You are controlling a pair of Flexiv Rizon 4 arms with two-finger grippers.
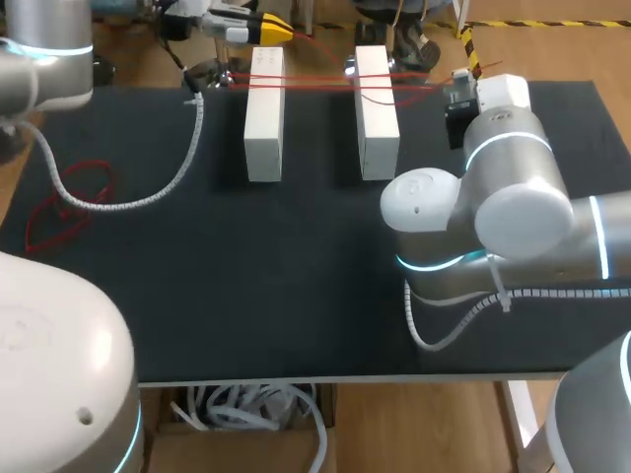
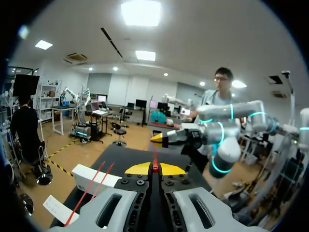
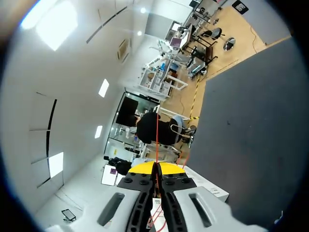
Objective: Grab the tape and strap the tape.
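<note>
At the left gripper [image 2: 155,168], the yellow tips are pressed together on the red tape [image 1: 317,83]; the right gripper [image 3: 155,168] likewise pinches a strand. Outward, you see the tape stretched across the tops of the left white block [image 1: 264,113] and right white block [image 1: 376,108], far on the table [image 1: 296,276]. Grabbing looks done; completing and securing the strap apparently remains.

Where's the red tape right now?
In the head view, the red tape spans both white blocks at the table's far side.
</note>
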